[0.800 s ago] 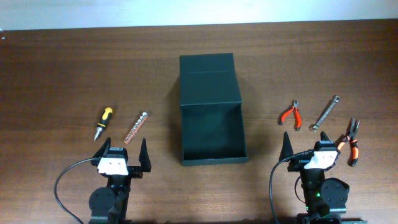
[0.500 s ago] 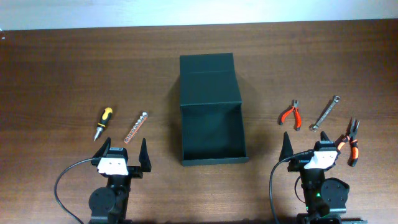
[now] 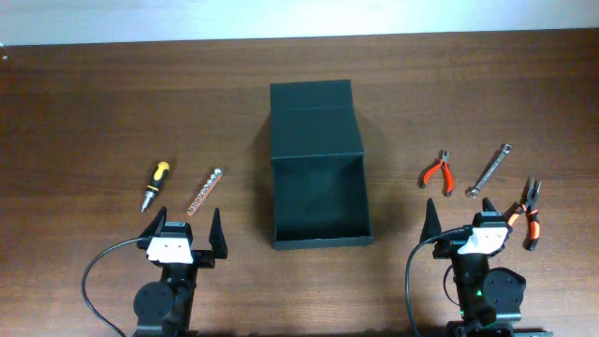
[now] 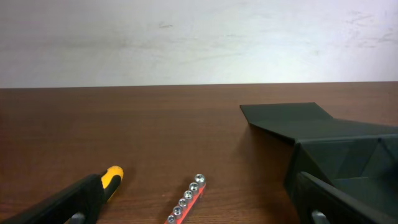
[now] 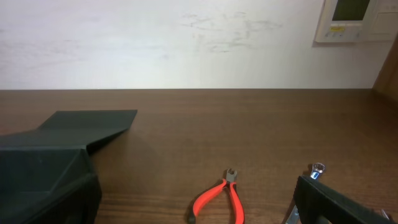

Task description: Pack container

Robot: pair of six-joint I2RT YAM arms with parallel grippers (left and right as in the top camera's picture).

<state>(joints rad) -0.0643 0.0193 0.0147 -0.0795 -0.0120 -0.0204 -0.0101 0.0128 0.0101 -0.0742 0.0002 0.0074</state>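
Observation:
The container (image 3: 318, 201) is a dark green-black box in the middle of the table, open, with its flat lid (image 3: 314, 117) laid back on the far side. It also shows in the left wrist view (image 4: 348, 155) and in the right wrist view (image 5: 43, 168). My left gripper (image 3: 183, 223) is open and empty near the front edge, left of the box. My right gripper (image 3: 471, 217) is open and empty near the front edge, right of the box. The box looks empty inside.
Left of the box lie a yellow-and-black screwdriver (image 3: 155, 184) and a red socket rail (image 3: 203, 192). Right of it lie red pliers (image 3: 436, 171), a steel wrench (image 3: 489, 170) and orange-handled long-nose pliers (image 3: 531, 213) beside my right gripper.

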